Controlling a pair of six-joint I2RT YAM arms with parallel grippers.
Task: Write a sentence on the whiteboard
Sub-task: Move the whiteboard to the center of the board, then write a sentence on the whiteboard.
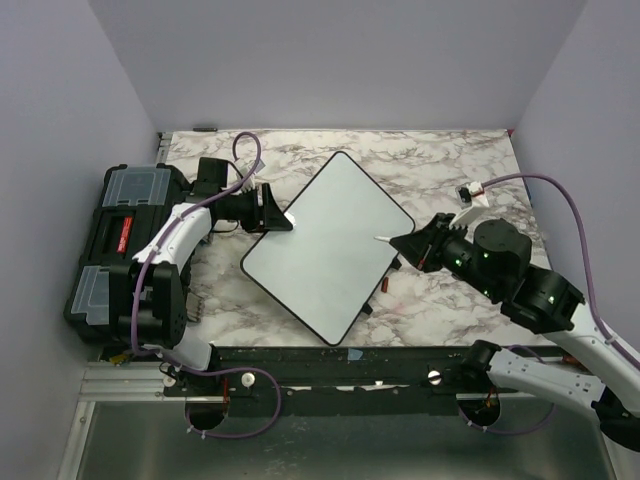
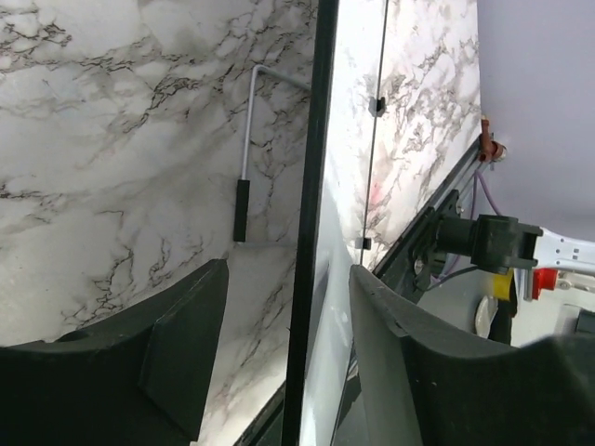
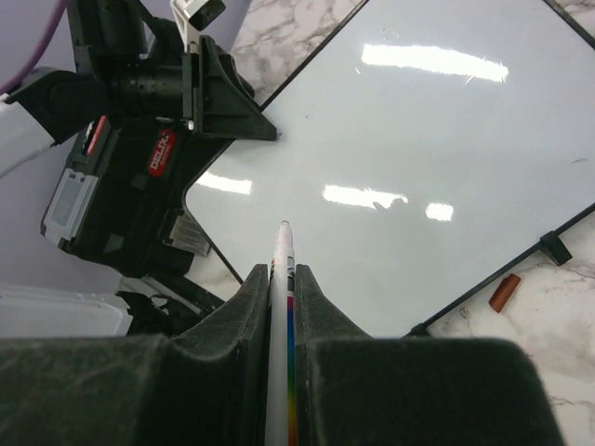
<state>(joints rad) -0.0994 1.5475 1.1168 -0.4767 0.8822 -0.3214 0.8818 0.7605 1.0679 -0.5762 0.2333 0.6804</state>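
A: Whiteboard [image 1: 325, 245] stands propped at a tilt on the marble surface [image 1: 450, 170], turned corner-on like a diamond. Black toolbox [image 1: 120, 240] sits well off to its left. The face is blank, with none of the sentence on it yet.

B: Noted. Left end effector [image 1: 282, 215] is at the upper-left edge. In the wrist view its fingers [image 2: 177, 353] are apart and the black frame [image 2: 311, 186] runs between them, with a gap showing on either side. It is straddling, not pinching.

A: Right end effector [image 1: 398, 242] is clamped together on a white marker [image 3: 282, 269]. The tip points out ahead, over the board near its right corner. Cannot tell whether it touches the face.

B: Risks, as I judge them. First, the board. Nothing looks to pin it. Unless the left fingers close on the frame, the drag of a first stroke could slide or spin it on the smooth marble. Letters would then slant or smear.

A: Second, pressure. The marker is gripped along the barrel with the tip free. Too hard a press could lever it in the pads or make it skid. Too light, and the line breaks.

B: Third, room. The board sits skewed to the arms. A whole sentence needs width, and starting this close to the right corner could run the words off the frame.

A: A minor one: a small red piece [image 1: 385, 283], likely the cap, lies on the surface just beside the lower-right edge. A low wrist sweep could knock it away.
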